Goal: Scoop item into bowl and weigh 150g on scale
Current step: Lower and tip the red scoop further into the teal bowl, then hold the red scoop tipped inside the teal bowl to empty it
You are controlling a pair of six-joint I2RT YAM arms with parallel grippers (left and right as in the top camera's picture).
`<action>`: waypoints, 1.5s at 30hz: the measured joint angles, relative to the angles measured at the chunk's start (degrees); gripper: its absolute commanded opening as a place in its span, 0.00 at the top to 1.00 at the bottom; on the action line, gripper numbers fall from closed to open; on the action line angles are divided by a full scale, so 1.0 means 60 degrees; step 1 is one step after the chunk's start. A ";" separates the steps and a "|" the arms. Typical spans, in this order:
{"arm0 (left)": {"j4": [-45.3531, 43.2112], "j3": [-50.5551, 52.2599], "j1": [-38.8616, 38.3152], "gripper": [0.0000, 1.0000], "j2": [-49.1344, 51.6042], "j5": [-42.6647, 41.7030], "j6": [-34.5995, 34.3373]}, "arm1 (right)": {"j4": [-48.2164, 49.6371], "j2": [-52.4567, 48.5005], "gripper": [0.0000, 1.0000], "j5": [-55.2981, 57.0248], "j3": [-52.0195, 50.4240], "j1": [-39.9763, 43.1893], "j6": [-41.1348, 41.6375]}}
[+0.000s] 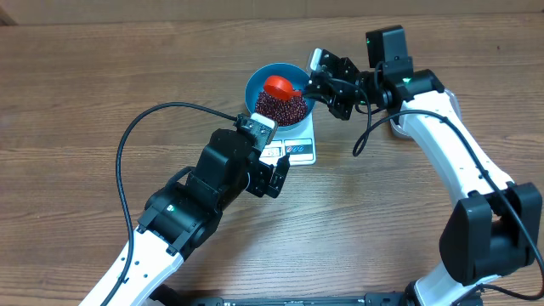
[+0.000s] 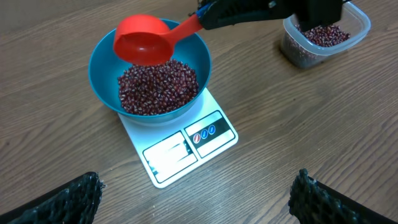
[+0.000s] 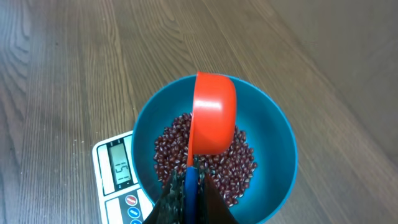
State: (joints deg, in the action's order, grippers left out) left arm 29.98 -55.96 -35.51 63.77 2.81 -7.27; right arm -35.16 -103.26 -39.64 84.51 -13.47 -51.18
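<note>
From overhead, the round, deep blue bowl [image 1: 255, 85] stands on the small flat white kitchen scale [image 1: 299, 149] just above the centre of the wooden table [image 1: 85, 85]. It carries a heap of small dark red-brown beans [image 1: 282, 107]. The right hand [image 1: 316, 85] is clenched on the handle of a red plastic scoop [image 1: 277, 85], whose cup hangs over the beans. The left hand [image 1: 265, 157] sits just below the bowl, over the near part of the scale, fingers spread and gripping nothing.

In the left wrist view, the bowl [image 2: 99, 68] and beans [image 2: 158, 87] lie upper left on the scale [image 2: 193, 146]. The scoop [image 2: 142, 43] is tipped, its hollow facing the camera. Three round button marks, one red and two blue, sit beside a washed-out display [image 2: 168, 152]. A clear plastic tub [image 2: 323, 37] of beans stands at upper right. The left hand [image 2: 196, 199] is released, its fingertips [image 2: 68, 199] far apart.

In the right wrist view, the right hand [image 3: 189, 199] grips the scoop [image 3: 214, 115] above the beans [image 3: 242, 168] in the bowl [image 3: 280, 124]. The display [image 3: 121, 165] of the scale [image 3: 102, 186] shows sideways digits beginning 1, 5; the rest cannot be read.
</note>
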 measured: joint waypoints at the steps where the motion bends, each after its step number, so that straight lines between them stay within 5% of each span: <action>1: 0.0000 0.0000 0.0000 0.01 0.0000 0.0000 0.0000 | 0.0026 -0.0040 0.96 0.0055 0.0000 -0.0007 0.0098; 45: 0.0000 0.0000 0.0000 0.01 0.0000 0.0000 0.0000 | -0.0466 -0.1137 0.96 0.0412 0.0000 -0.0011 0.1282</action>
State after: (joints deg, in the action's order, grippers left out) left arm 29.98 -55.96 -35.51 63.77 2.81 -7.27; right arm -37.95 -110.08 -37.17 84.51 -13.54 -43.48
